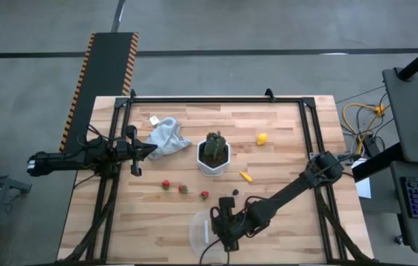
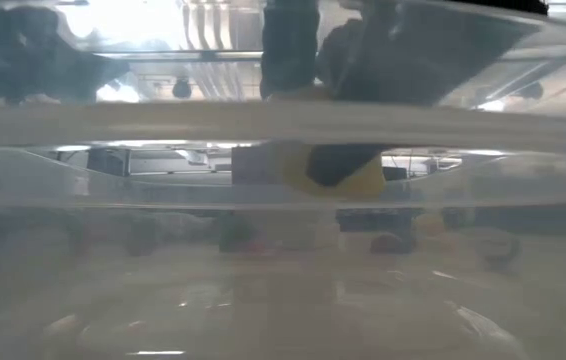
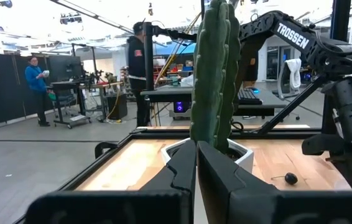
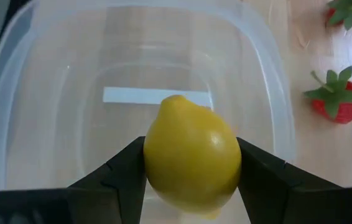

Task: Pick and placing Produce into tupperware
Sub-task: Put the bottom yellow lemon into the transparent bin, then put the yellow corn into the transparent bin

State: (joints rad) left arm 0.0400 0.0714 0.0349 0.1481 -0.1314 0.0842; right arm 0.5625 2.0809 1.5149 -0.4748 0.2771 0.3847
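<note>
Even overhead light; low view hazy through the tupperware (image 2: pixel 283 125) wall.

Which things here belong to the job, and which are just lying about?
Job:
- lemon held by the right gripper over the clear tub
- second lemon
- thin yellow piece
- strawberries
- dark berry

Lying about:
- potted plant
- crumpled cloth
- left gripper, waiting shut beside the cloth

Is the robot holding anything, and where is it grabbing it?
Yes. The right gripper pinches a yellow lemon by its two sides, above the clear tub. The left gripper holds nothing.
</note>
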